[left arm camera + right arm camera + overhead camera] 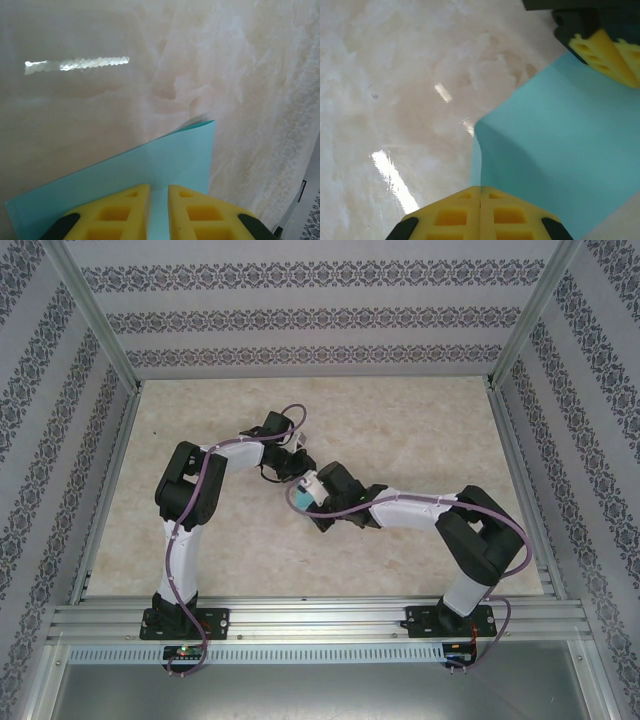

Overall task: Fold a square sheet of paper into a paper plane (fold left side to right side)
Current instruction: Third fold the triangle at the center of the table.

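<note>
my right claw [480, 192] is pressed together, pinching one edge of the teal paper [555, 160] above the marbled desk [395, 75]. my left claw [158, 192] is over the opposite edge, its fingers slightly apart with the paper beneath them. the paper bends between us.

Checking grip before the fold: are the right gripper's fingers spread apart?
No, in the right wrist view the right gripper fingers meet, pinching the teal paper.

Robot test cell, lab-type setting. Two arms bolted to an aluminium rail [320, 620] at the near edge of a beige marbled counter [400, 420]. Aluminium frame posts [90, 310] enclose it; patterned striped wall panels [300, 310] on three sides.
</note>
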Tool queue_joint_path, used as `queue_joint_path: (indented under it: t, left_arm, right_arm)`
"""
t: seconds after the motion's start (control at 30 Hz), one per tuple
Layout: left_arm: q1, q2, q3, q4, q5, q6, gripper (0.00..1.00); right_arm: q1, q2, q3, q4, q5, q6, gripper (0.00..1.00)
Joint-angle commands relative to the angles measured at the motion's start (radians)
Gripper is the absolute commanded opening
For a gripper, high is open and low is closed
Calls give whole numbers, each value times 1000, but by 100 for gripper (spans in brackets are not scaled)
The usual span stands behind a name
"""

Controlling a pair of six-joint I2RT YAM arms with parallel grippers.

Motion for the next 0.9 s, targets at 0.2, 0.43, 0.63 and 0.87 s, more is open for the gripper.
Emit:
queue_joint_path:
  t: [0.2, 0.43, 0.63, 0.87]
  left_arm:
    - [-8, 49, -9, -59, -56, 37, 19]
    - [-10, 48, -11, -55, -53, 35, 19]
    - [-11, 47, -13, -52, -55, 34, 19]
    - [-12, 48, -19, -48, -56, 33, 19]
  right_arm:
    - [-155, -5, -49, 109, -254, 181, 0]
    - [-188, 19, -34, 80, -279, 185, 0]
    - [-197, 40, -34, 64, -266, 207, 0]
    - [-210, 56, -35, 65, -261, 242, 0]
